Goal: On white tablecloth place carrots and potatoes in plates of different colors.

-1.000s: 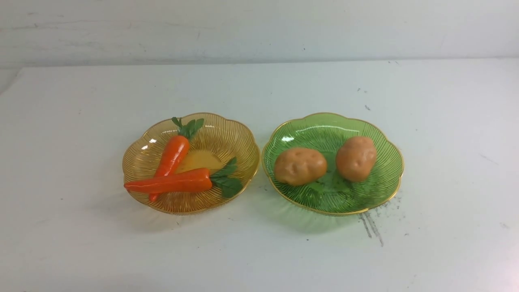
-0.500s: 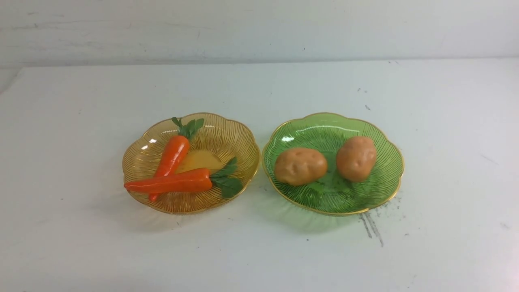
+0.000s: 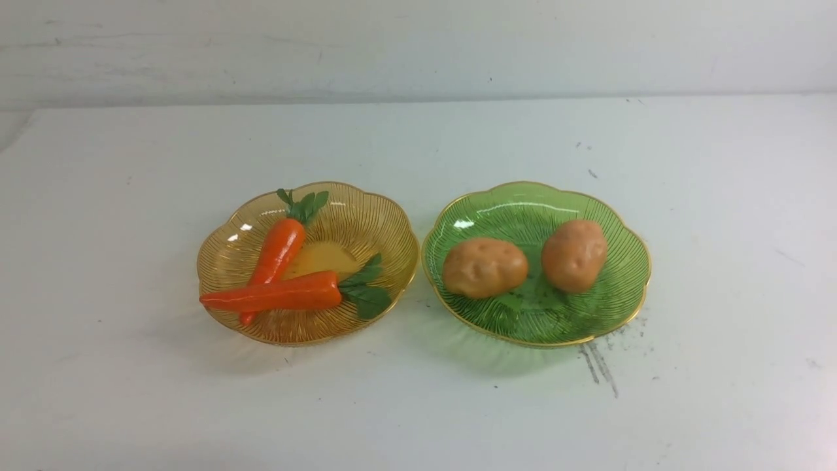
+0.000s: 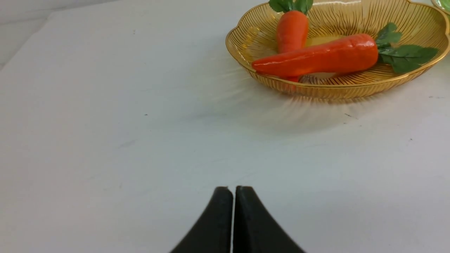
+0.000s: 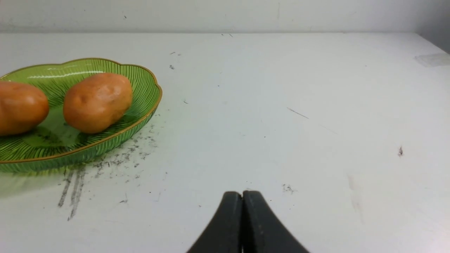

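Observation:
On the white tablecloth [image 3: 418, 405] an amber-yellow plate [image 3: 386, 229] holds two orange carrots: one [image 3: 278, 252] points toward the near edge, the other [image 3: 274, 296] lies across it with its tip over the rim. To its right a green plate [image 3: 614, 288] holds two potatoes [image 3: 484, 267] [image 3: 574, 255] side by side. My left gripper [image 4: 233, 189] is shut and empty, well short of the amber-yellow plate [image 4: 337, 89] and its carrots [image 4: 316, 58]. Just as shut and empty, my right gripper [image 5: 242, 194] hovers off to the side of the green plate [image 5: 88, 149] and potato [image 5: 97, 102]. Neither arm appears in the front view.
Grey scuff streaks [image 3: 598, 366] mark the cloth beside the green plate's near edge. A pale wall [image 3: 418, 46] rises behind the table's far edge. Bare cloth lies under both grippers.

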